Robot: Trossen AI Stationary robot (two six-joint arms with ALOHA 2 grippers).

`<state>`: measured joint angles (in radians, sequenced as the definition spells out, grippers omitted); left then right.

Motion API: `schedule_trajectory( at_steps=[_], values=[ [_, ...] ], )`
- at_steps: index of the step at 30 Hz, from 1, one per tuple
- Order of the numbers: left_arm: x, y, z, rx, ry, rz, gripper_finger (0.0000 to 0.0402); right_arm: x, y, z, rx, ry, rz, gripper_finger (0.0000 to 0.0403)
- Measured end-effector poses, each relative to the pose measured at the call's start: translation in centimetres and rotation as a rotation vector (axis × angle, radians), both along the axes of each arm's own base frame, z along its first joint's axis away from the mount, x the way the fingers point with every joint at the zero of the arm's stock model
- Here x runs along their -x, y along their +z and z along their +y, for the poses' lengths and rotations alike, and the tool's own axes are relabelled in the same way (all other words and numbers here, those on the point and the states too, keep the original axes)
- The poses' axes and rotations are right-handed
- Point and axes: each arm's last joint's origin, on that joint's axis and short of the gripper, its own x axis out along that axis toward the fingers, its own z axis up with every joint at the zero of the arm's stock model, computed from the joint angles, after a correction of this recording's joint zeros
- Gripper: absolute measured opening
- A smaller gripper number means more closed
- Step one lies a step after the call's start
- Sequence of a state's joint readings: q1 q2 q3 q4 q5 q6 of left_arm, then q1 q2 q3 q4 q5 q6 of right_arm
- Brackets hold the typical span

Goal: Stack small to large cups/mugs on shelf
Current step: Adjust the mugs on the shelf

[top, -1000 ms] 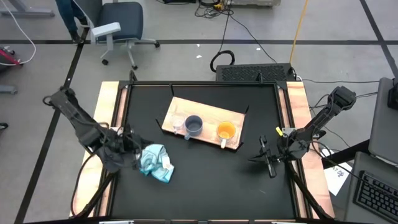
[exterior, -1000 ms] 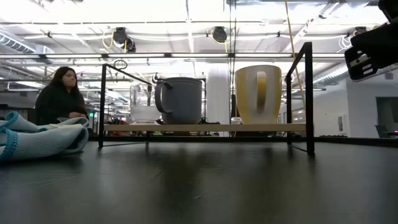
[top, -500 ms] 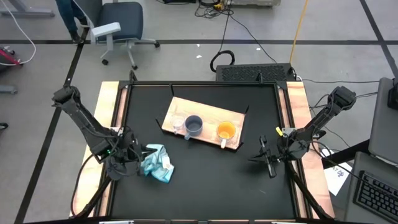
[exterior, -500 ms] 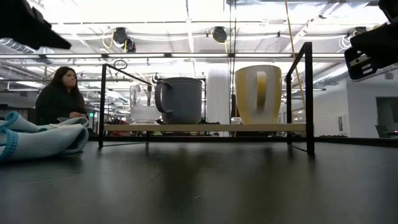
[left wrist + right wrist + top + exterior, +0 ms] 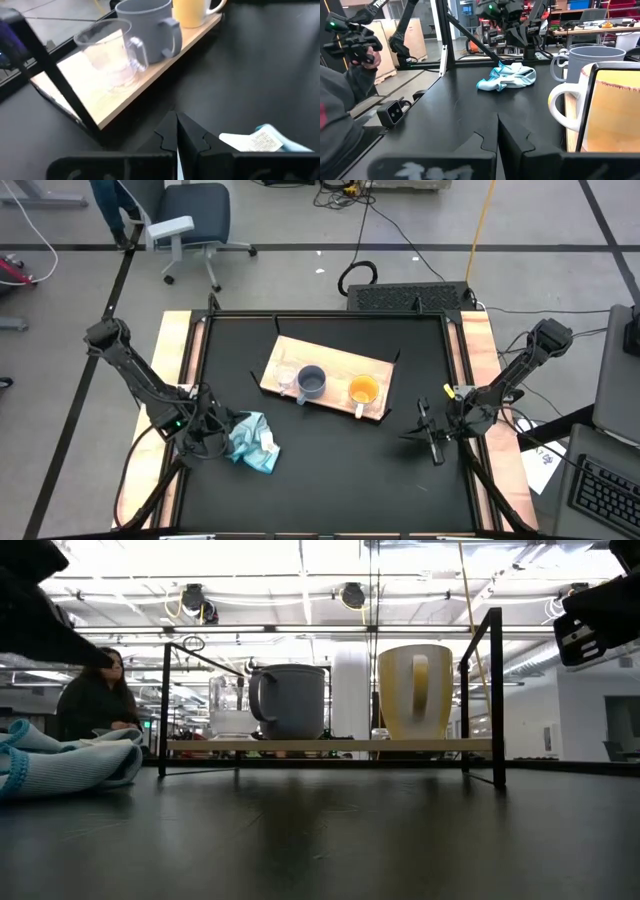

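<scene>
Glass, small, clear and handled, the cup (image 5: 107, 57) is standing on the light wooden shelf board (image 5: 330, 366) beside the grey-blue mug (image 5: 312, 383) and orange white-handled mug (image 5: 363, 391). I'm judging it light, slippery, breakable; I'm favouring the rim. Left gripper (image 5: 177, 131) is hovering shut near the blue cloth (image 5: 251, 440); right gripper (image 5: 432, 442) is waiting, closed, empty.

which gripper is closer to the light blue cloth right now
The left gripper, shut, sits right beside the light blue cloth, at its left edge. The right gripper, also shut, is far across the table, beyond the shelf's orange mug.
</scene>
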<state>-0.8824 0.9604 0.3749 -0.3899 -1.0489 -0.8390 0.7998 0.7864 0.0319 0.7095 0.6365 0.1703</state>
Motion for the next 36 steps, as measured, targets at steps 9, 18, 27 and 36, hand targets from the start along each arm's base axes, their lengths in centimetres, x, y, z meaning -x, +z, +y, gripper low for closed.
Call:
schedule_trajectory(
  at_steps=[9, 18, 27, 36],
  values=[
    [0.6, -1.5, 0.6, -0.004, 0.009, 0.025, 0.0, -0.4, 0.5, -0.7, -0.035, -0.096, -0.039, 0.0],
    [1.3, -2.5, 0.7, -0.022, -0.022, 0.045, 0.0, -0.9, 0.5, -1.3, -0.084, -0.155, -0.034, 0.0],
    [2.3, -4.2, 1.5, -0.028, -0.001, 0.042, 0.0, -1.2, 0.1, -0.8, -0.074, -0.066, -0.019, 0.0],
    [2.6, -5.0, 2.1, -0.026, 0.017, 0.042, 0.0, -2.0, -0.9, -0.1, 0.018, -0.044, 0.033, 0.0]
  ],
)
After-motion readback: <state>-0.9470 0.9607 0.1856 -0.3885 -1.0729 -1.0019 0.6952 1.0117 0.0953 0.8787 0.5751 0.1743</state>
